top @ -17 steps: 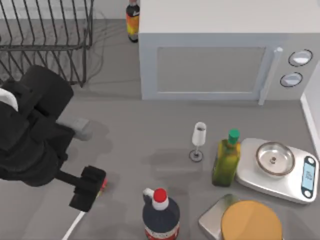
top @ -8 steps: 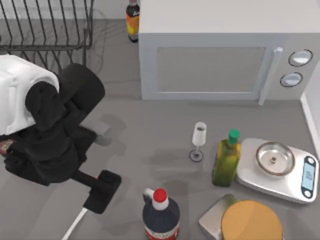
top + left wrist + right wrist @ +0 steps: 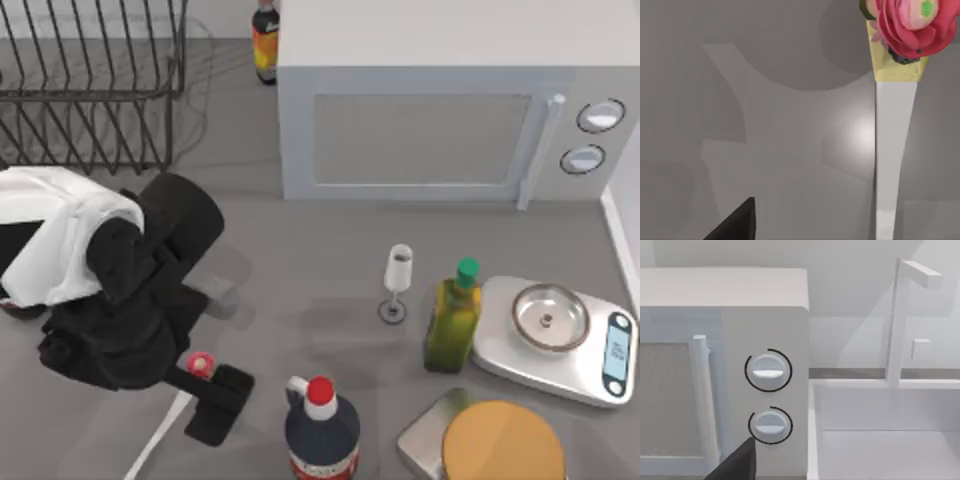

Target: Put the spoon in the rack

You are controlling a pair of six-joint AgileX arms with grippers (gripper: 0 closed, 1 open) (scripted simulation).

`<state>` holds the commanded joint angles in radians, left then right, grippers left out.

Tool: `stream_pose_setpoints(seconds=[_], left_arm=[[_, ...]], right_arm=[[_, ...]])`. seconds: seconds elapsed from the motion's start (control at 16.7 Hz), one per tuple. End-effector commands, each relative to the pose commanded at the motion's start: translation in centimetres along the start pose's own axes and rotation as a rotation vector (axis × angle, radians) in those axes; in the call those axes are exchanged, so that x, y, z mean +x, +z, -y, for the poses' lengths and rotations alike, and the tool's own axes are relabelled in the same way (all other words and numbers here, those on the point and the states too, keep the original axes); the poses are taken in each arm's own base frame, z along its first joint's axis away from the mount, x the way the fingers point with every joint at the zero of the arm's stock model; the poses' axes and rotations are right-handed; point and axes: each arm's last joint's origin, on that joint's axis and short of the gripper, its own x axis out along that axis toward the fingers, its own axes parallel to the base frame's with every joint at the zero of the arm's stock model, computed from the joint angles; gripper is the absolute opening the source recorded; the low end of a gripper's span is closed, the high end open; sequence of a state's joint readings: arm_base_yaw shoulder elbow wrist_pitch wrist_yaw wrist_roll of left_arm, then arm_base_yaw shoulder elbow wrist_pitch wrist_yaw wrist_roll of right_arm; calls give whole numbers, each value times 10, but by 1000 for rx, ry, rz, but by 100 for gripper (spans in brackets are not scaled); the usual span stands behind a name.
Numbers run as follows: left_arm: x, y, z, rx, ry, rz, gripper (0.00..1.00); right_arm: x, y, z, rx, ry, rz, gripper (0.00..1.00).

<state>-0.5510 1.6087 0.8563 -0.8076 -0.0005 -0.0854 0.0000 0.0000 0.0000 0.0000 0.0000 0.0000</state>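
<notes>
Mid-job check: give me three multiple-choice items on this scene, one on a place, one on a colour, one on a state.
1. Where is the spoon? A in the rack B on the table C on the scale
2. The oil bottle has a cap that is: A green B blue C white
3. The wine glass is: A upright B tipped over C upside down
B: the spoon lies on the table by the left claw, away from the rack. A: its cap is green. A: it stands on its foot. The right claw is parked facing the microwave.
</notes>
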Motion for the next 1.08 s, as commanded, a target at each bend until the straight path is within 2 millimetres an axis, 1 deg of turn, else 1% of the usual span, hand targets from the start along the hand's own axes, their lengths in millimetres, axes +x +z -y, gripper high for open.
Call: stream_pose_setpoints(seconds=[0.18,0.3,0.36,0.6,1.08], left_arm=[[33,-2,0,0,0,4,100],[46,-5,0,0,0,-3,100],[48,-6,0,0,0,-5,100],[49,-6,0,0,0,-6,100],[49,-6,0,0,0,-6,40]], right_arm=[[0,0,0,0,0,0,100],[0,0,0,0,0,0,100],[0,0,0,0,0,0,100],[0,0,0,0,0,0,100],[0,0,0,0,0,0,100]])
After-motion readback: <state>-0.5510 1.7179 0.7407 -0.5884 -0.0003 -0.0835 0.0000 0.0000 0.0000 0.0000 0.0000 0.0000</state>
